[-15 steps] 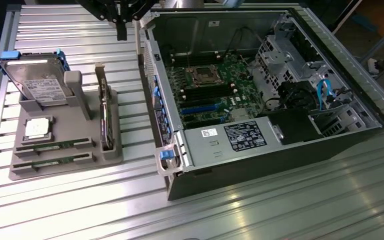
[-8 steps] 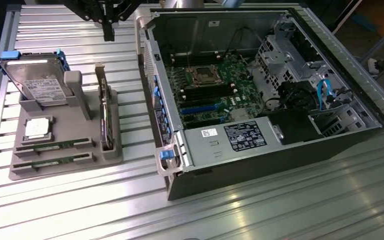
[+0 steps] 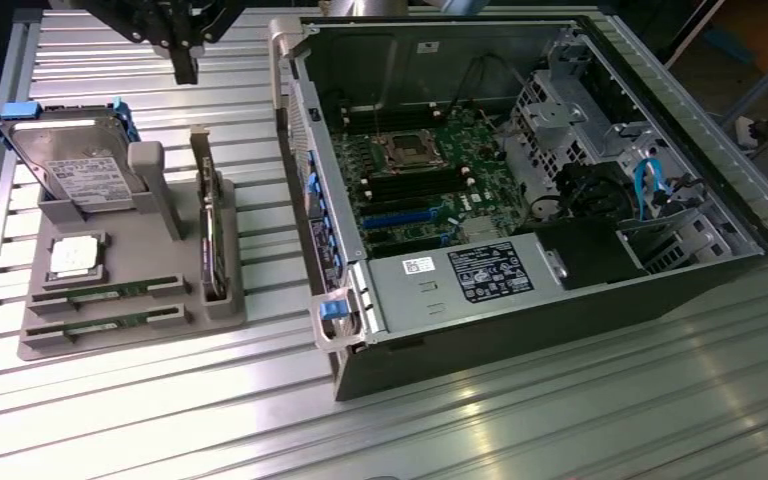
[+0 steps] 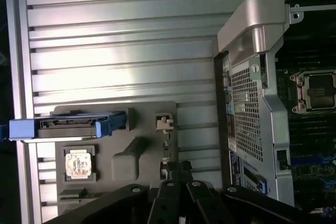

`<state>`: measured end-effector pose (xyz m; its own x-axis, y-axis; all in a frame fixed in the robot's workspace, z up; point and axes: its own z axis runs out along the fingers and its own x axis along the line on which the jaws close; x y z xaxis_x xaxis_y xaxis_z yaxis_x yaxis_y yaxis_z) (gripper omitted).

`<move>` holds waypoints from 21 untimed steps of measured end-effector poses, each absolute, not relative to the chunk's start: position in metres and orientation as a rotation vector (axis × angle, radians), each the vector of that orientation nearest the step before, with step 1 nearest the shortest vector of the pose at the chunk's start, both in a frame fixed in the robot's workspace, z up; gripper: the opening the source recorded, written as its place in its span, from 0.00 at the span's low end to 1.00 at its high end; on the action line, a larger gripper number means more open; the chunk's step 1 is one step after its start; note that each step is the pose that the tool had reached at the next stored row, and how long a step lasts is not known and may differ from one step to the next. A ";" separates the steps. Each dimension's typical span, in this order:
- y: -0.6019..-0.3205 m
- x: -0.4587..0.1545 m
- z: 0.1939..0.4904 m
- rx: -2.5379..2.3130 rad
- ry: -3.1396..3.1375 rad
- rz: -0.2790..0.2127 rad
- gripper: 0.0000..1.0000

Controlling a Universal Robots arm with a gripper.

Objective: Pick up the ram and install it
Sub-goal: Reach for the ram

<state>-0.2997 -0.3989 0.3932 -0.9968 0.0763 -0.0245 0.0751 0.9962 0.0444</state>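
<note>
Two green ram sticks lie flat in slots at the near end of the grey holder tray [image 3: 117, 345], one [image 3: 104, 293] just behind the other [image 3: 101, 325]. My gripper [image 3: 187, 72] hangs high over the table's far side, well apart from the tray and the rams, its fingers shut with nothing between them. In the wrist view the dark fingers [image 4: 169, 203] meet above the tray [image 4: 136, 124]. The open computer case [image 3: 518, 160] lies on the exterior view's right, with its motherboard [image 3: 424, 170] and long dark memory slots [image 3: 418, 185] exposed.
The tray also carries a hard drive in a blue bracket [image 3: 71, 165], a square silver CPU [image 3: 75, 255] and an upright dark expansion card [image 3: 211, 235]. The ribbed metal table [image 3: 518, 420] runs toward the camera. The case's side wall [image 3: 317, 200] stands between tray and motherboard.
</note>
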 end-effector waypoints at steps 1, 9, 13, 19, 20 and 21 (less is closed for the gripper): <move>-0.399 -0.303 0.393 0.118 3.113 0.068 0.11; -0.399 -0.342 0.393 0.118 3.112 0.068 0.11; -0.399 -0.352 0.393 0.118 3.112 0.068 0.11; -0.399 -0.353 0.393 0.118 3.112 0.068 0.11; -0.399 -0.355 0.393 0.118 3.112 0.068 0.11; -0.399 -0.357 0.393 0.118 3.112 0.068 0.11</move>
<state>-0.3567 -0.3989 0.3929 -0.9968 0.0763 -0.0245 0.0751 0.9962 0.0444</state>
